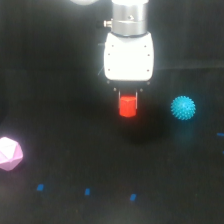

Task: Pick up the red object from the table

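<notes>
The red object [127,106] is a small red-orange faceted block in the middle of the exterior view. It sits between the thin, pale fingers of my gripper [128,104], just below the white gripper body. The gripper is shut on it. The block hangs above the black table [100,165], with a faint dark shadow under it. The fingers show as thin pale strips at both sides of the block.
A pink faceted polyhedron [9,153] lies at the exterior view's left edge. A spiky cyan ball [183,107] lies to the right of the gripper. Small blue tape marks [87,191] dot the table in front.
</notes>
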You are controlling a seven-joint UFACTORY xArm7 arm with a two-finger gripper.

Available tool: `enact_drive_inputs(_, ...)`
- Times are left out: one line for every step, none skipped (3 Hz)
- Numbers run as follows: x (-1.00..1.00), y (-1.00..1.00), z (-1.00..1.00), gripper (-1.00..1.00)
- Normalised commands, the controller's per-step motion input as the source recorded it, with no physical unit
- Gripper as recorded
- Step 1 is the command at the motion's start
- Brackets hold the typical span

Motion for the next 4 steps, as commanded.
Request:
enact_drive_inputs(0.26, 0.68, 0.74, -0.92)
enact_drive_inputs(-0.03, 0.87, 1.00, -0.91)
enact_drive_inputs(0.28, 0.47, 0.21, -1.00)
enact_drive_inputs(-0.55, -0.79, 0.27, -1.00)
